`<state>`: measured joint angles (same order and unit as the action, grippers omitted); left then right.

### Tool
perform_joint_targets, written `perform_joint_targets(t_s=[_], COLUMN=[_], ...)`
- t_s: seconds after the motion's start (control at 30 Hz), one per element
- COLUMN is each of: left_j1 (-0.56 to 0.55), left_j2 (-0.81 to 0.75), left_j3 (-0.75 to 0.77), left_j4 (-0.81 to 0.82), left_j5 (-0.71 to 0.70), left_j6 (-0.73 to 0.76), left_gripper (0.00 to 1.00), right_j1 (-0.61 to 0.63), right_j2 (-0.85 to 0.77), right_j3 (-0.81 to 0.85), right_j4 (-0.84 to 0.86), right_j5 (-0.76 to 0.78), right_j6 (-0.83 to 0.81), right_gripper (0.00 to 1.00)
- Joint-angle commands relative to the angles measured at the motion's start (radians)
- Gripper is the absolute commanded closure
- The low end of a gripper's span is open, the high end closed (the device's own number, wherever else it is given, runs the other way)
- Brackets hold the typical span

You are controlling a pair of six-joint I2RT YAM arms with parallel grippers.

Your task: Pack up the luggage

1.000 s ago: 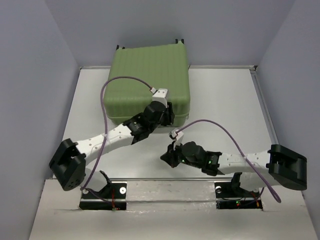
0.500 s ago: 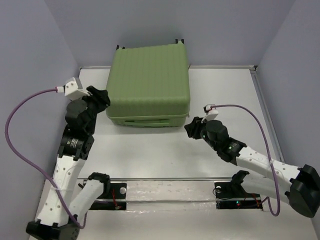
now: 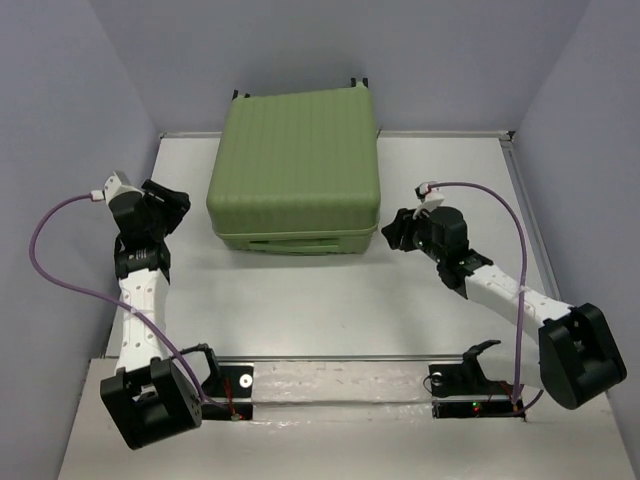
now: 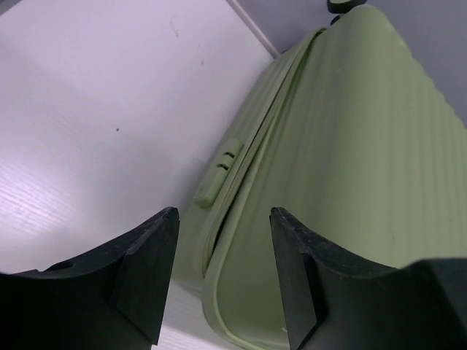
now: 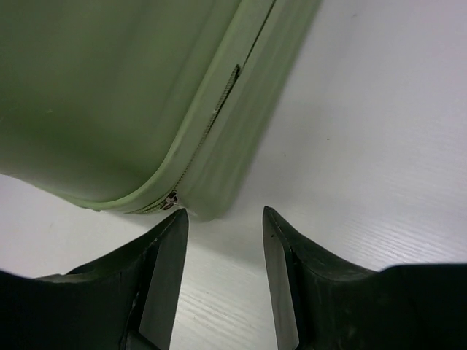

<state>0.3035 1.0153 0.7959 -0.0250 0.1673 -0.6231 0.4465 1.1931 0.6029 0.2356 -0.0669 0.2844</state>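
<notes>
The luggage [image 3: 296, 168], a light-green ribbed hard-shell suitcase, lies shut and flat at the back middle of the table. My left gripper [image 3: 178, 208] is open and empty just off its left side; the left wrist view shows the suitcase's left edge [image 4: 343, 146] with a small green side handle [image 4: 217, 173] between the open fingers [image 4: 149, 266]. My right gripper [image 3: 390, 232] is open and empty just off the near right corner; the right wrist view shows that corner [image 5: 211, 182] and a zipper pull [image 5: 172, 197] near the left fingertip.
Black wheels [image 3: 355, 82] stick out at the suitcase's far edge. Grey walls close in the white table [image 3: 300, 300] on the left, right and back. A metal rail [image 3: 340, 378] with the arm mounts runs along the near edge.
The left arm swung from the suitcase's front out to its left side. The right arm moved from the table's middle up to the near right corner. The suitcase stayed in place.
</notes>
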Motion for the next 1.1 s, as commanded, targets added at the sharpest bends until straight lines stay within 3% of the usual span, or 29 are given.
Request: perform_joint_targets(t_s=[0.0, 0.2, 0.43, 0.5, 0.63, 0.73, 0.87, 1.07], left_j1=[0.005, 0.005, -0.012, -0.020, -0.053, -0.087, -0.197, -0.380], left_j2=[0.026, 0.104, 0.121, 0.121, 0.115, 0.112, 0.100, 0.059], left_j3=[0.014, -0.018, -0.061, -0.075, -0.115, -0.138, -0.162, -0.195], left_j4=[0.146, 0.200, 0.226, 0.231, 0.244, 0.263, 0.267, 0.281], left_j5=[0.072, 0.164, 0.193, 0.189, 0.161, 0.146, 0.066, -0.003], left_j6=[-0.035, -0.066, -0.082, -0.093, -0.107, -0.116, -0.122, -0.164], left_gripper=[0.36, 0.35, 0.35, 0.35, 0.35, 0.35, 0.35, 0.36], right_j1=[-0.051, -0.051, -0.051, -0.051, -0.051, -0.051, 0.050, 0.279], right_j2=[0.054, 0.155, 0.232, 0.249, 0.257, 0.232, 0.168, 0.097], right_j3=[-0.018, 0.005, 0.017, 0.020, 0.020, -0.012, -0.060, -0.071], right_j4=[0.226, 0.323, 0.387, 0.409, 0.433, 0.442, 0.392, 0.266], right_j5=[-0.313, -0.445, -0.401, -0.395, -0.384, -0.384, -0.306, -0.033], right_j6=[-0.097, -0.117, -0.100, -0.094, -0.064, -0.041, -0.028, 0.005], right_gripper=[0.48, 0.48, 0.54, 0.59, 0.88, 0.93, 0.93, 0.93])
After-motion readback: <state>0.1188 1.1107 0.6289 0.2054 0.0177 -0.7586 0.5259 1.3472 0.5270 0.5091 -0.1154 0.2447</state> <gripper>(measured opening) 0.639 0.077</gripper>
